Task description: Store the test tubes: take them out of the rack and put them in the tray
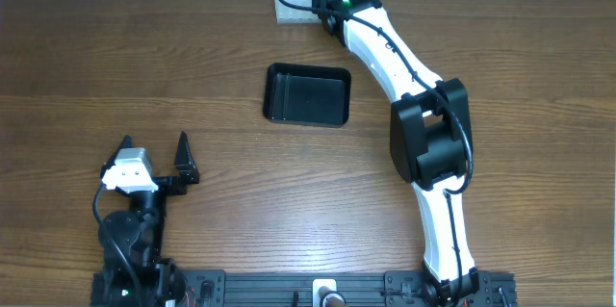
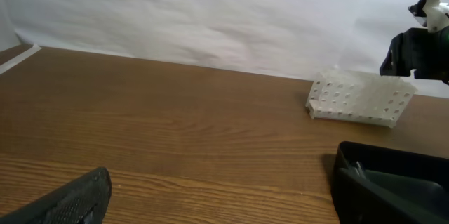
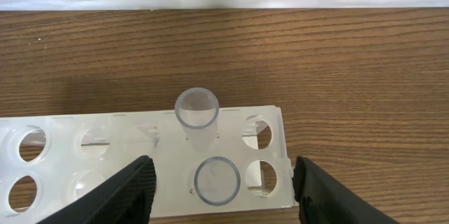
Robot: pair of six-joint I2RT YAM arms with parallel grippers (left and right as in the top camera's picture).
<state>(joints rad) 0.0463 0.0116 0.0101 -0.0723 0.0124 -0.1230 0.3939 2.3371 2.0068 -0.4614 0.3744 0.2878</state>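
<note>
The right hand (image 3: 223, 182) hangs parted over the rack (image 1: 292, 6) at the top centre of the overhead view, above 2 test tubes (image 3: 197, 109) in holes one column in from its end; the tray (image 1: 308, 95) sits mid-frame on the desk (image 1: 115, 47); the left hand (image 1: 154, 150), lower left, is parted too; the tubes look light, slick and breakable, so the taller one's upper wall is probably best pinched gently.

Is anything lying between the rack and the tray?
No. In the top view, only bare table separates the rack from the tray.
</note>
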